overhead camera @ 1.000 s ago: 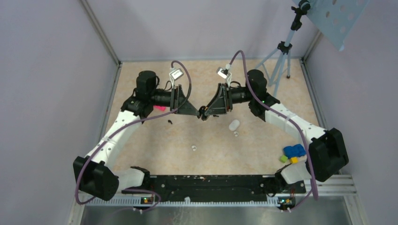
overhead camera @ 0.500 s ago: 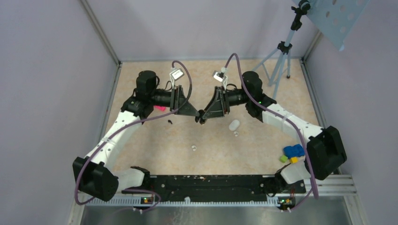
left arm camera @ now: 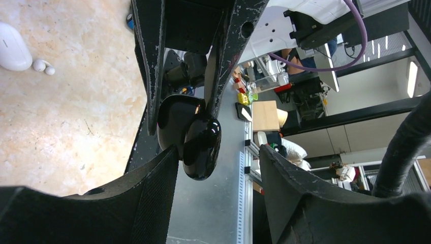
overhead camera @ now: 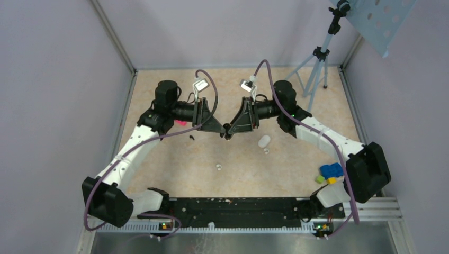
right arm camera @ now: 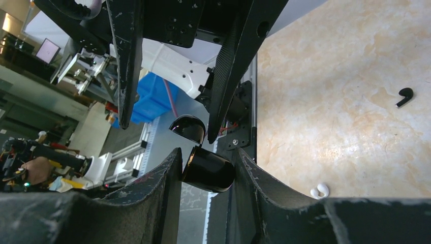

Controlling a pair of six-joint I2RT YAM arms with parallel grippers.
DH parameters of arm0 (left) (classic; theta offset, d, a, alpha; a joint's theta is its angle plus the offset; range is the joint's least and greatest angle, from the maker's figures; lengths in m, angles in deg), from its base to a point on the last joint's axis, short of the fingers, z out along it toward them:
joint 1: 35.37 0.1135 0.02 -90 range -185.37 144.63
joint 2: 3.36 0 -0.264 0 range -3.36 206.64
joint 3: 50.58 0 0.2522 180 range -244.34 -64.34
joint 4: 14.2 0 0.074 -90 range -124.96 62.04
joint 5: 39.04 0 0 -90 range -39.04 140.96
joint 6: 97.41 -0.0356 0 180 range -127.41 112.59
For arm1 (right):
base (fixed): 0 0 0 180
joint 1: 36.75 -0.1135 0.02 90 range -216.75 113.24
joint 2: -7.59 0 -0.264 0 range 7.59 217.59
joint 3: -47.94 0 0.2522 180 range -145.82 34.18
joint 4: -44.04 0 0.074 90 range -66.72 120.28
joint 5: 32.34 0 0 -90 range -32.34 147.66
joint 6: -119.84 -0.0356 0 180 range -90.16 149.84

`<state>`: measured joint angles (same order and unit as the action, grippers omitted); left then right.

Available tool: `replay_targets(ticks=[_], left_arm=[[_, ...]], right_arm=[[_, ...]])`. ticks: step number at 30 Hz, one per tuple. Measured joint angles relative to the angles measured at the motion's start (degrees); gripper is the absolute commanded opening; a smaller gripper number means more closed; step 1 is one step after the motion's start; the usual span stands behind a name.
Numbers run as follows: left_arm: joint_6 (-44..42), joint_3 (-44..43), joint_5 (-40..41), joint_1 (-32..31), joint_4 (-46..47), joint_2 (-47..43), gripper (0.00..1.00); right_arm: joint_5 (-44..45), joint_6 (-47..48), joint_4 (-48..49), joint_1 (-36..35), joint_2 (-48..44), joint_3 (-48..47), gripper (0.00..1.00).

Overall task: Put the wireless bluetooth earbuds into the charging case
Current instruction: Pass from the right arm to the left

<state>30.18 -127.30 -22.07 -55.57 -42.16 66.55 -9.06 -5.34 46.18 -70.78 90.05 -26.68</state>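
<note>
The white charging case (overhead camera: 263,141) lies on the table right of centre, with one white earbud (overhead camera: 266,151) just in front of it and the other white earbud (overhead camera: 218,167) nearer the front. The case (left arm camera: 12,39) and the earbud beside it (left arm camera: 43,66) also show in the left wrist view. My right gripper (right arm camera: 207,155) is shut on a glossy black case (right arm camera: 208,170) with its lid open, held above mid-table. My left gripper (left arm camera: 218,152) is open, facing the right one (overhead camera: 230,129), with one finger beside the black case (left arm camera: 195,134).
A small black earbud (overhead camera: 191,137) lies left of centre; it also shows in the right wrist view (right arm camera: 404,96). A pink item (overhead camera: 181,122) sits under the left arm. Blue, yellow and green blocks (overhead camera: 331,170) lie front right. A tripod (overhead camera: 317,69) stands back right.
My right gripper has barely moved, holding the black case close to the left gripper's fingertips. The left arm has barely moved.
</note>
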Motion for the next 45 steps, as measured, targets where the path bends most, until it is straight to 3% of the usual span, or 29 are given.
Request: replay_targets(ticks=[4, 15, 22, 29, 45], left_arm=[[-0.61, 0.00, 0.04, -0.07, -0.87, 0.00, 0.58], [-1.92, 0.00, 0.20, -0.57, -1.03, 0.13, 0.63], [-2.40, 0.42, 0.52, -0.96, -1.51, 0.94, 0.54], [-2.80, 0.42, 0.96, -0.96, -1.81, 0.98, 0.53], [-3.56, 0.39, 2.10, -0.96, -2.56, 0.98, 0.25]], right_arm=[[-0.04, -0.07, 0.28, 0.00, 0.00, -0.02, 0.00], [-0.04, -0.59, 0.76, 0.00, 0.00, -0.02, 0.00], [-0.26, -0.87, 0.83, 0.00, 0.00, -0.02, 0.00], [-0.39, -0.87, 0.81, 0.00, 0.00, -0.02, 0.00], [-0.37, -0.39, -0.35, 0.00, 0.00, -0.02, 0.00]])
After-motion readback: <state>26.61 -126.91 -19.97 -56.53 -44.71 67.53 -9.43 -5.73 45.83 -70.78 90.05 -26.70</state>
